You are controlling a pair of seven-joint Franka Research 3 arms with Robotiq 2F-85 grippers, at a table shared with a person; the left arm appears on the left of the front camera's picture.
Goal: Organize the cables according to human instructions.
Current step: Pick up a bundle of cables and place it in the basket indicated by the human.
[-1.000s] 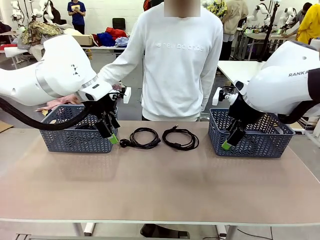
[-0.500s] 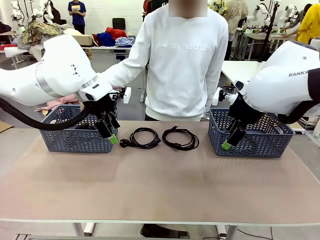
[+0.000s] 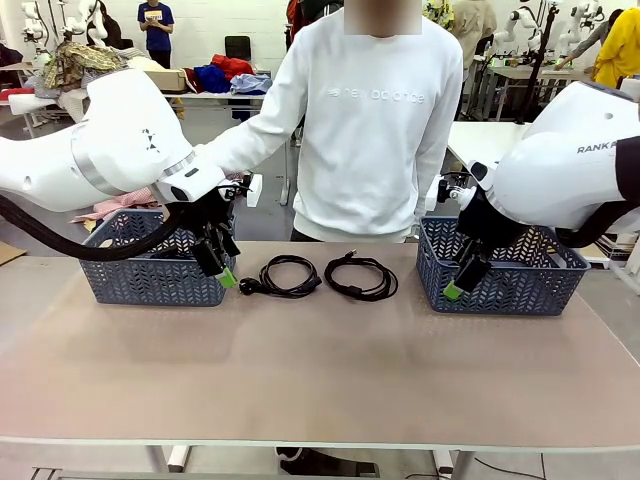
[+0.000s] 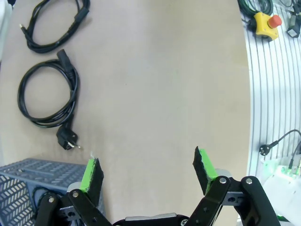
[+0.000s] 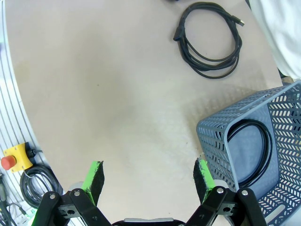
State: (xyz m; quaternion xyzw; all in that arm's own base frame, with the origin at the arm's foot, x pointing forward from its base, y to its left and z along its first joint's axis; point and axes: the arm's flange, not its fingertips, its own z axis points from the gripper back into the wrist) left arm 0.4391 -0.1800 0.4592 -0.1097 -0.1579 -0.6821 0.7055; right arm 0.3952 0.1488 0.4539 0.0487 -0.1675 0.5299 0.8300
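**Front view.** Two thin black cable coils lie side by side at centre frame, near the far edge of the beige table top, close together but not touching. The left-hand coil ends in a round mains plug. The right-hand coil carries a small connector. A person in a white sweatshirt stands behind them. A blue-grey perforated plastic basket sits at centre left and a second blue-grey basket at centre right. From this angle their walls hide most of what is inside. The left gripper hangs before the first basket's right end. The right gripper hangs before the second basket's left end. Both are clear of the coils.

**Left wrist view.** The green pads stand wide apart over bare table, holding nothing. Both coils lie along the left edge of the frame. A yellow stop button with a red cap sits at upper right.

**Right wrist view.** The jaws are again wide and empty. This camera looks down into the second basket at lower right, where a third black cable coil lies on its floor.
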